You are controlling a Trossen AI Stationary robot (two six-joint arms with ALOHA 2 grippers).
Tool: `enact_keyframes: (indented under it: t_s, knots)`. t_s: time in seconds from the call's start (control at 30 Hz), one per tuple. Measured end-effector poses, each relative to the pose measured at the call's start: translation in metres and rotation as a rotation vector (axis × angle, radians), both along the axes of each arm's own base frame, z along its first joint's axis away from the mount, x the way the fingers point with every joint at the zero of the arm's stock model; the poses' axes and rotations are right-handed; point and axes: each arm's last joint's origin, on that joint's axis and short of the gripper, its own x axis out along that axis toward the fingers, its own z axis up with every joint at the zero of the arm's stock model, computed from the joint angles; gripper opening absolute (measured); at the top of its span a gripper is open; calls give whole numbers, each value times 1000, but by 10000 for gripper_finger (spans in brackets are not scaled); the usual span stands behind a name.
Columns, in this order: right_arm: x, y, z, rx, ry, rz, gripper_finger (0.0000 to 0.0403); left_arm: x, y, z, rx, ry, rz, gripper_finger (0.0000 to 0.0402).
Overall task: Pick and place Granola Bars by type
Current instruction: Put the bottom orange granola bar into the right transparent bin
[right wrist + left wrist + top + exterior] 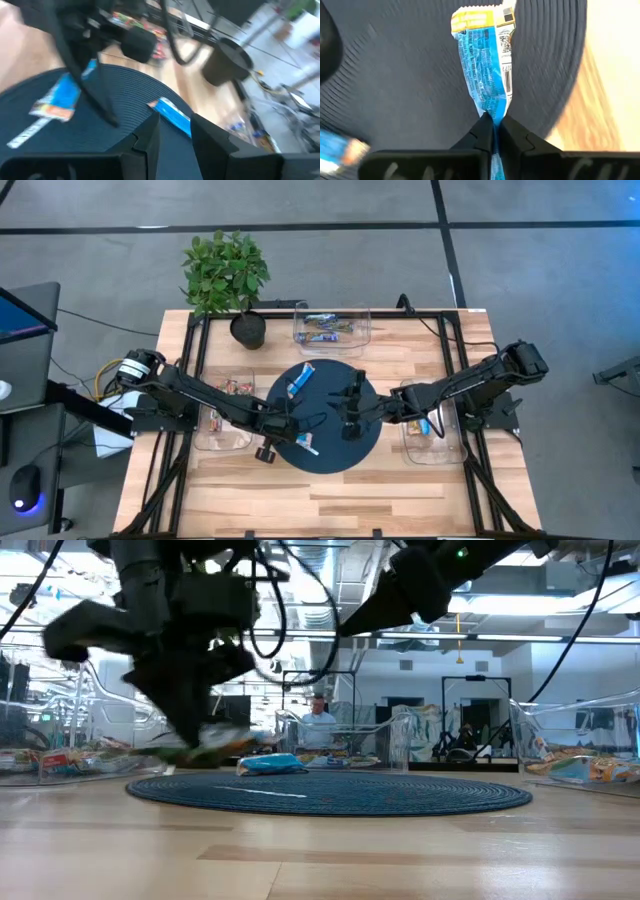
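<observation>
A dark round mat lies mid-table. My left gripper is over the mat's near part, shut on a blue-and-white granola bar; in the low view this gripper is blurred. A second blue bar lies flat on the far-left part of the mat. My right gripper hangs open over the mat's right half, and in its wrist view that second bar lies just beyond the fingertips, untouched. My left gripper pinches the blue-and-white bar between its two fingers partway along its length. The bar runs straight out ahead of the fingers, along them, to its yellow-and-white far end. In the low view the blurred bar seems just above the mat.
A clear tray on the left holds multicoloured bars, one at the far edge holds dark bars, and one on the right holds blue bars. A potted plant stands at the far-left corner. A thin white stick lies on the mat.
</observation>
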Motion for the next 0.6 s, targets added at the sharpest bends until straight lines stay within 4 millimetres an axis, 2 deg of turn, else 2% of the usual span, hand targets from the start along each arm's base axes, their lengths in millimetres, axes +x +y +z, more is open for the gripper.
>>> enact_keyframes:
  t_s: [0.23, 0.4, 0.6]
  knots:
    - [-4, -6, -3, -63, 3, -189, 102, 28, 2, 13, 63, -295, -51, 5]
    - [-5, -7, -3, -84, 4, -224, 102, 53, 14, 3, 79, -425, -86, 3]
    - [-7, -9, -4, -109, 12, -267, 102, 70, 34, -8, 107, -507, -58, 3]
